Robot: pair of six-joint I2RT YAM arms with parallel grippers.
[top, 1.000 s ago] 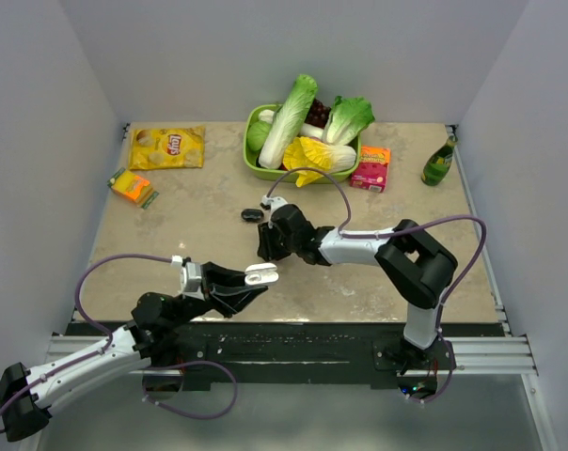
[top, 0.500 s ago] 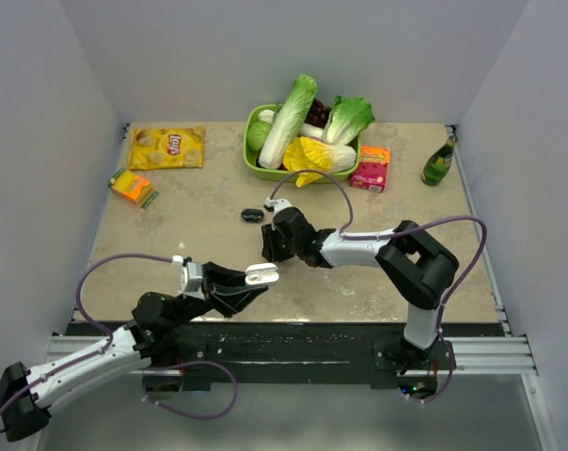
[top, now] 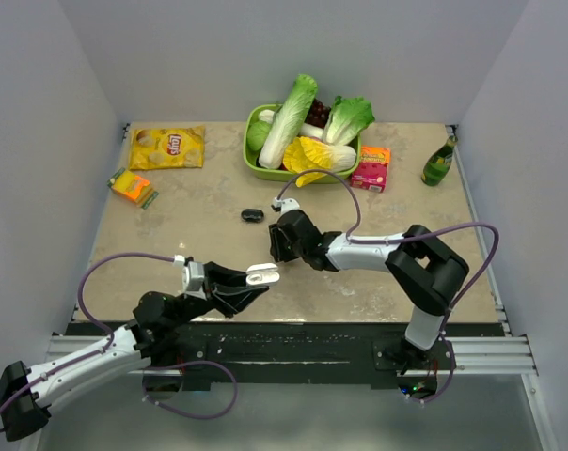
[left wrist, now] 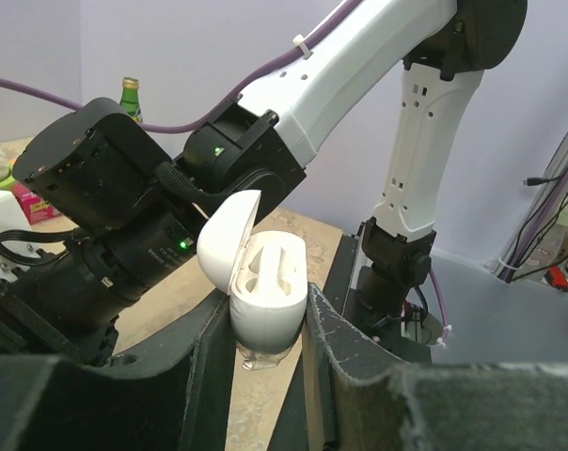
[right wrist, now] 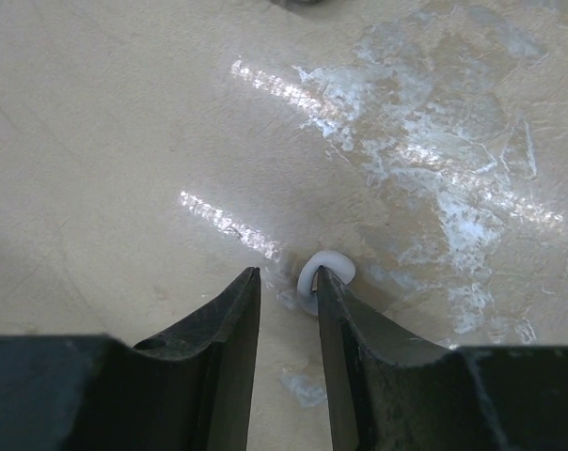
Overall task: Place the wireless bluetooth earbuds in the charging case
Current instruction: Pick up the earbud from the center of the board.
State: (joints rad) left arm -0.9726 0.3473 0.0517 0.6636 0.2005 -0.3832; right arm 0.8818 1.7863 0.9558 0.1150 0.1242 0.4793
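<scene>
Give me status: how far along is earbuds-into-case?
Done: small glossy white oval charging case is held up, clamped in the left gripper, lid open. In hand: right gripper is low over the tabletop with a small white rounded piece, likely an earbud, at its tips; grip unclear. Left: one well looks empty and the other holds an earbud, so one earbud has yet to go in.

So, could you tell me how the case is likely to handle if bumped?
The glossy, rounded case looks slippery and may twist between the left gripper's fingers. Its open lid would probably swing shut.
</scene>
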